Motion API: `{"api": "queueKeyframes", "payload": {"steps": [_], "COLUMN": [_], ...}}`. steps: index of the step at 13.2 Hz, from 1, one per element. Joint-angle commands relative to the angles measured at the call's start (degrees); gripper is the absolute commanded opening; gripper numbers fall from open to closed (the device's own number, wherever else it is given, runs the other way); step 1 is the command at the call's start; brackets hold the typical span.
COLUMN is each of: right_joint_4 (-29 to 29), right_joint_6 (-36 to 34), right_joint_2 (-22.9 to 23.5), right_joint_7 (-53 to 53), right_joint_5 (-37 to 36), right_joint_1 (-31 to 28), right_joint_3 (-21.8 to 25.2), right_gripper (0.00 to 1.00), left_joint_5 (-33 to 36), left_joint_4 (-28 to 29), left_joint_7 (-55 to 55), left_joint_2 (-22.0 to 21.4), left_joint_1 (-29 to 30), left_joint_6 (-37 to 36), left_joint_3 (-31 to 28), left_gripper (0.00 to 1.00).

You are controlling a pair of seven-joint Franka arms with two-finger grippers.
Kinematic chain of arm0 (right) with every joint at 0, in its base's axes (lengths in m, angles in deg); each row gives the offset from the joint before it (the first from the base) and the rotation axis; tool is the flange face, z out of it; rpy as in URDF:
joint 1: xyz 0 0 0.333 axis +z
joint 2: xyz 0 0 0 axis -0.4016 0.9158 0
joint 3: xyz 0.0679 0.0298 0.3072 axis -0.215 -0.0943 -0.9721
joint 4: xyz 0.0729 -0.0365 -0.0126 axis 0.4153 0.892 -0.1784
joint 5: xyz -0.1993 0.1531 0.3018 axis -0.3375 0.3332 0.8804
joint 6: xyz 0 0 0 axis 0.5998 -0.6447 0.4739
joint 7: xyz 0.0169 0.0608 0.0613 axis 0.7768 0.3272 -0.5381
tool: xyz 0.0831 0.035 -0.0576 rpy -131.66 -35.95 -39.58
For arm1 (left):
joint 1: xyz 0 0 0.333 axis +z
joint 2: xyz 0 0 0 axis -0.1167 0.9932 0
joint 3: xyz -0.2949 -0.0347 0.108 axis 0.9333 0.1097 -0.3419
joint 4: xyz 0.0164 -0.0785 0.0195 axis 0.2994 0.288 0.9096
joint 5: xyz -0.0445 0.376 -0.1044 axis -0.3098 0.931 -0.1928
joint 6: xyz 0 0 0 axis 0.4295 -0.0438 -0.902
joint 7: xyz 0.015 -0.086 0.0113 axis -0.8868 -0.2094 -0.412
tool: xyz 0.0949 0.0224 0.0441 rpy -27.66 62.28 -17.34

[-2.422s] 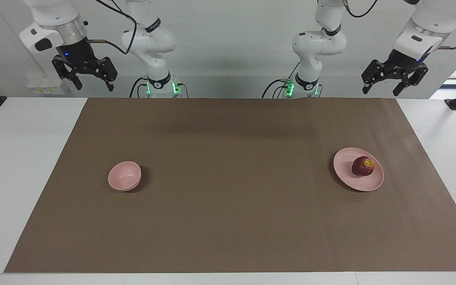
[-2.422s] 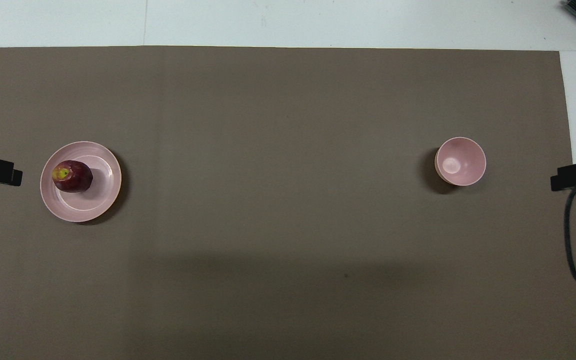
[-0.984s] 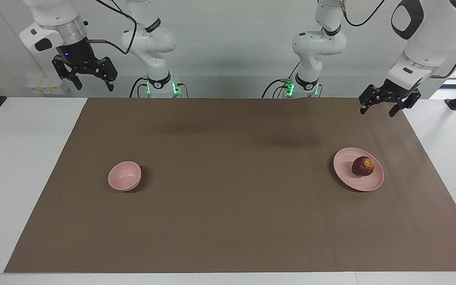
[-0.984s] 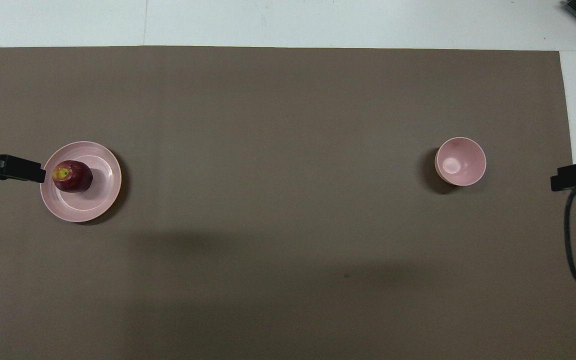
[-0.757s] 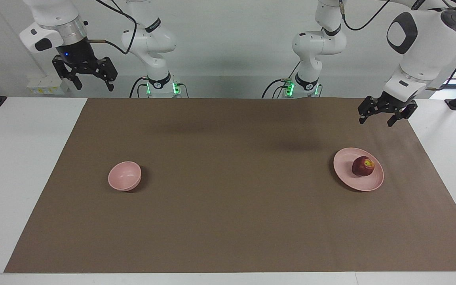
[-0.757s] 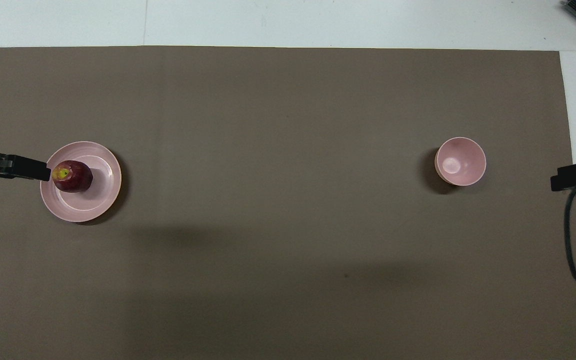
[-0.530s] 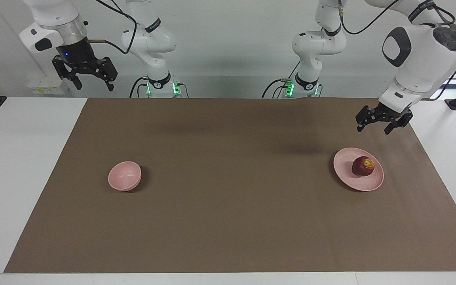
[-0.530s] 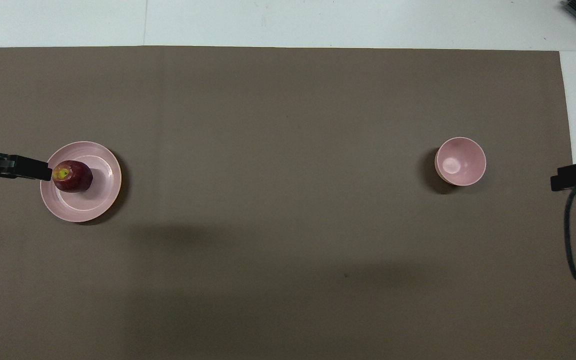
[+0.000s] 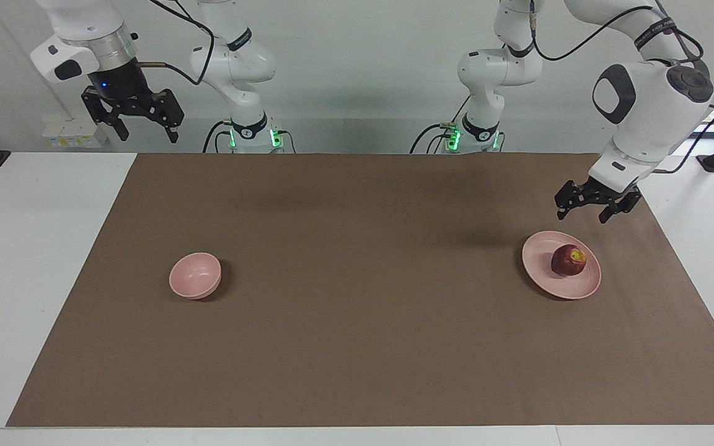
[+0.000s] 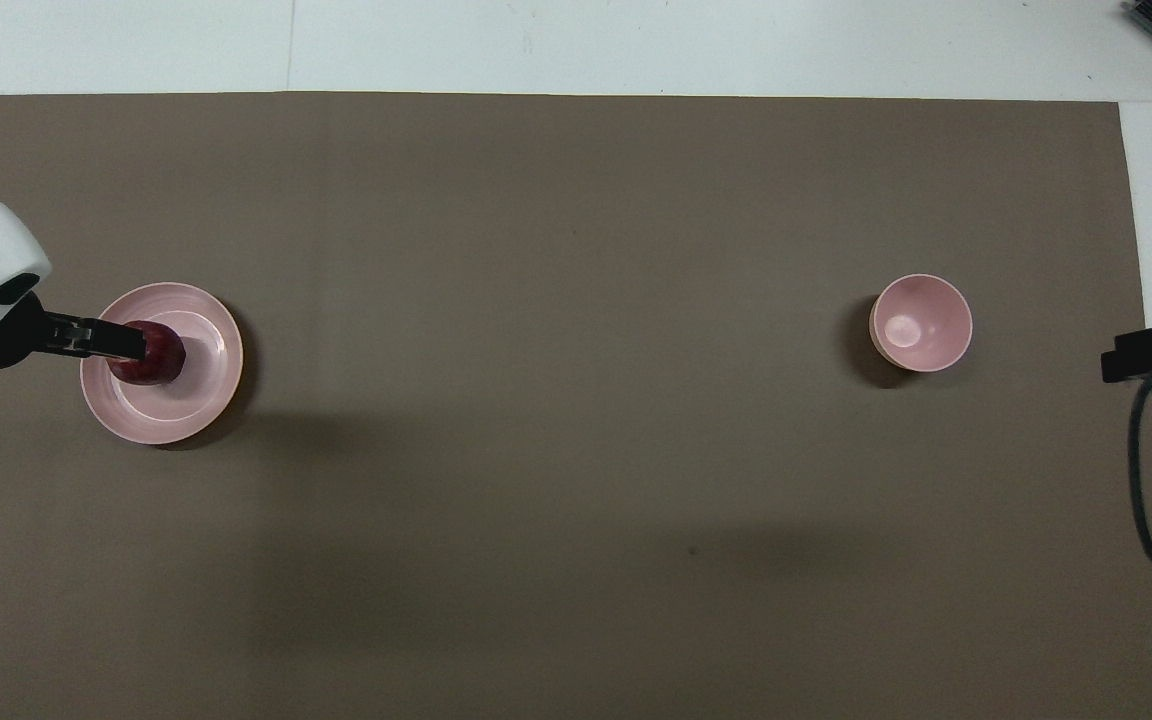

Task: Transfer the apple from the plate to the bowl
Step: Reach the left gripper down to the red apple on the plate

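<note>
While its fingers are spread above the plate (image 9: pixel 544 269), the left gripper (image 9: pixel 591 209) touches nothing; the apple (image 9: pixel 568 260) sits there near the table's left-arm end. Firm, smooth and round, it probably needs gripping across its widest part. The right gripper (image 9: pixel 136 122) waits, fingers apart, and the bowl (image 9: pixel 195 275) is empty.

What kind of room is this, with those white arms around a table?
Probably a robotics lab set up for practice. Two white arms stand at a table covered by a brown mat, on which sit only an apple on a pink plate and a pink bowl.
</note>
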Motion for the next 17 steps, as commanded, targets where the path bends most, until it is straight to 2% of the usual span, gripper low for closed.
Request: {"api": "queueKeyframes", "payload": {"steps": [1,5,9,12,13,14,15,17], "right_joint_4": [1.0,1.0,1.0,1.0,1.0,1.0,1.0,1.0], "right_joint_6": [0.06,0.06,0.06,0.06,0.06,0.06,0.06,0.06], "right_joint_2": [-1.03,-1.03,-1.03,-1.11,-1.03,-1.03,-1.03,-1.11], "right_joint_7": [-1.05,-1.05,-1.05,-1.05,-1.05,-1.05,-1.05,-1.05], "right_joint_5": [1.04,1.04,1.04,1.04,1.04,1.04,1.04,1.04], "right_joint_1": [-0.6,-0.6,-0.6,-0.6,-0.6,-0.6,-0.6,-0.6], "right_joint_3": [-0.3,-0.3,-0.21,-0.3,-0.3,-0.3,-0.3,-0.3], "right_gripper": [1.0,1.0,1.0,1.0,1.0,1.0,1.0,1.0], "left_joint_5": [0.79,0.79,0.79,0.71,0.71,0.71,0.53,0.36], "left_joint_4": [1.56,2.36,4.03,4.73,5.34,5.87,5.96,3.87], "left_joint_7": [-1.51,-3.0,-3.36,-2.57,-2.83,-2.22,-1.34,-1.07], "left_joint_2": [2.42,6.89,9.44,9.81,9.72,9.46,9.37,9.72], "left_joint_1": [1.75,2.98,3.6,3.52,3.52,3.43,3.25,2.9], "left_joint_6": [3.84,9.46,14.83,15.36,15.28,15.01,14.49,11.69], "left_joint_3": [0.5,0.5,0.5,0.5,0.5,0.58,0.58,0.5], "left_gripper": [1.0,1.0,1.0,1.0,0.95,0.43,0.0,0.0]}}
